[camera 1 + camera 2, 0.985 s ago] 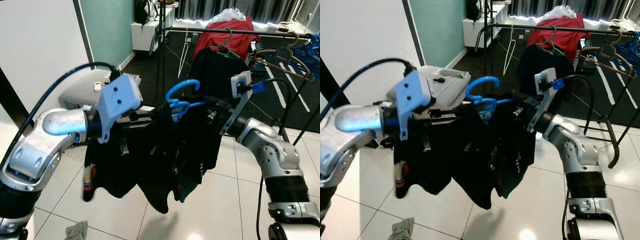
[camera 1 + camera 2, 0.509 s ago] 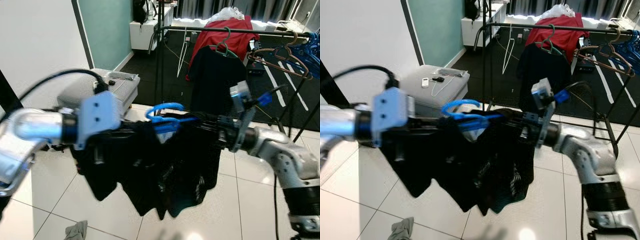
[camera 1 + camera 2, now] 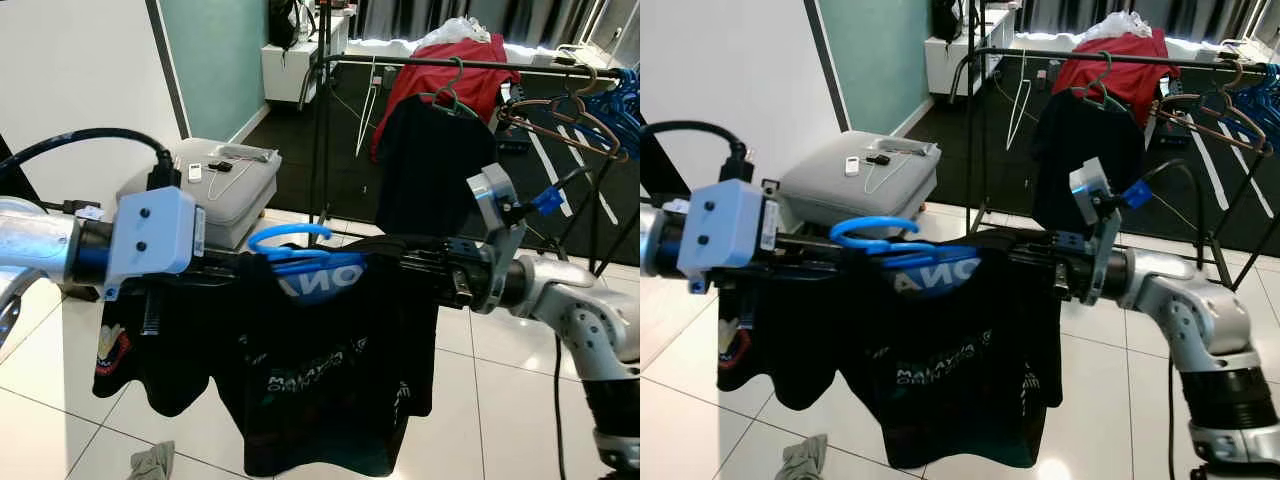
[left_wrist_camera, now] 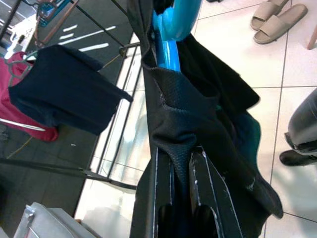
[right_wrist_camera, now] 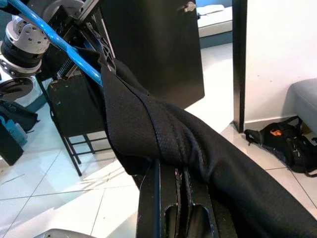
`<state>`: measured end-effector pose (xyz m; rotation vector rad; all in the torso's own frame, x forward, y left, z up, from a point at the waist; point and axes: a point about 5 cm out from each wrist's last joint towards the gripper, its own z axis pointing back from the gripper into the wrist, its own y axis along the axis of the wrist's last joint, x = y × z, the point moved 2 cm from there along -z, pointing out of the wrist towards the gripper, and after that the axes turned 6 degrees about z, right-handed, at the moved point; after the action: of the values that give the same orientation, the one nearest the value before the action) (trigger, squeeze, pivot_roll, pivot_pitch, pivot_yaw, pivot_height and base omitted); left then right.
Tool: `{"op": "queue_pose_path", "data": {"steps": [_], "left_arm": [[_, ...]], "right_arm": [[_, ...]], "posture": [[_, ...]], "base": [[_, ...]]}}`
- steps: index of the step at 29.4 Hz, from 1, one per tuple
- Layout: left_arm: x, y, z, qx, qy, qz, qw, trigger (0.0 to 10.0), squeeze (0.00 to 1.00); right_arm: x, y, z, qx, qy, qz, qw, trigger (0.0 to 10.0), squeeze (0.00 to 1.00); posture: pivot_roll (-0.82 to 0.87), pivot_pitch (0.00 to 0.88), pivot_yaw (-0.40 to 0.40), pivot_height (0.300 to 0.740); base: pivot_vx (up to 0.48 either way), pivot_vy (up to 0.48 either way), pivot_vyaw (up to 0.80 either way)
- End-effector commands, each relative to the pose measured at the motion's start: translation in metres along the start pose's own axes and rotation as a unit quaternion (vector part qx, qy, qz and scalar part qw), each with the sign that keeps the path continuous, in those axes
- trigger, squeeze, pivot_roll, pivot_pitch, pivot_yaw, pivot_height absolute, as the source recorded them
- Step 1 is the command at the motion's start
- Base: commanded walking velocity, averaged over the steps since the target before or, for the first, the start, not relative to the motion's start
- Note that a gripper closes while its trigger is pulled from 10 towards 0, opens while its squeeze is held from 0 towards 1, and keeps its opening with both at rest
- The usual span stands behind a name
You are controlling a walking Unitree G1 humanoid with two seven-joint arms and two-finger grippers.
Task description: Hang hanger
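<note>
On a tiled floor (image 3: 480, 400) before the clothes rack (image 3: 440, 64), both tools clamp a black shirt (image 3: 320, 390) on the blue hanger (image 3: 290, 250): left tool (image 4: 181, 173), right tool (image 5: 171, 191).

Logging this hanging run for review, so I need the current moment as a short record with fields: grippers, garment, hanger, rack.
left gripper: shut on black shirt's shoulder
right gripper: shut on the other shoulder
black shirt: stretched between both grippers, draped on blue hanger
blue hanger: hook lying flat, not on rack
clothes rack: ahead, holding a dark shirt, spare hangers
</note>
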<state>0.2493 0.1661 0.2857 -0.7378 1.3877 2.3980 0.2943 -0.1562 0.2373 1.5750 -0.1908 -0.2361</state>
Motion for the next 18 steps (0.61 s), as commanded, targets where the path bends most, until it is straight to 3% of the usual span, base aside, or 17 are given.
{"op": "queue_pose_path", "data": {"steps": [1,6,10,12,18], "left_arm": [[0.010,-0.014,0.001,-0.056,-0.048,0.005,0.997,10.0,0.00],[0.013,-0.032,0.002,-0.125,-0.068,-0.025,0.990,10.0,0.00],[0.009,-0.032,0.002,-0.127,-0.058,-0.030,0.990,10.0,0.00],[-0.001,-0.033,-0.001,-0.133,-0.025,-0.045,0.990,10.0,0.00],[-0.012,-0.034,-0.002,-0.133,0.011,-0.039,0.990,10.0,0.00]], "right_arm": [[0.000,0.018,0.009,0.025,-0.005,0.024,0.999,0.0,0.00],[0.000,0.021,0.011,0.021,0.002,0.025,0.999,0.0,0.00],[-0.001,0.019,0.009,0.018,0.005,0.023,1.000,0.0,0.00],[-0.004,0.014,0.004,0.015,0.013,0.017,1.000,0.0,0.00],[-0.006,0.007,-0.001,0.006,0.015,0.011,1.000,0.0,0.00]], "posture": [[-0.01,0.000,-0.015,0.740],[-0.02,0.000,-0.016,0.740],[-0.02,0.000,-0.016,0.740],[-0.01,0.000,-0.017,0.740],[-0.01,0.000,-0.017,0.740]], "base": [[0.000,0.000,0.00],[0.000,0.000,0.00],[0.000,0.000,0.00],[0.000,0.000,0.00],[0.000,0.000,0.00]]}}
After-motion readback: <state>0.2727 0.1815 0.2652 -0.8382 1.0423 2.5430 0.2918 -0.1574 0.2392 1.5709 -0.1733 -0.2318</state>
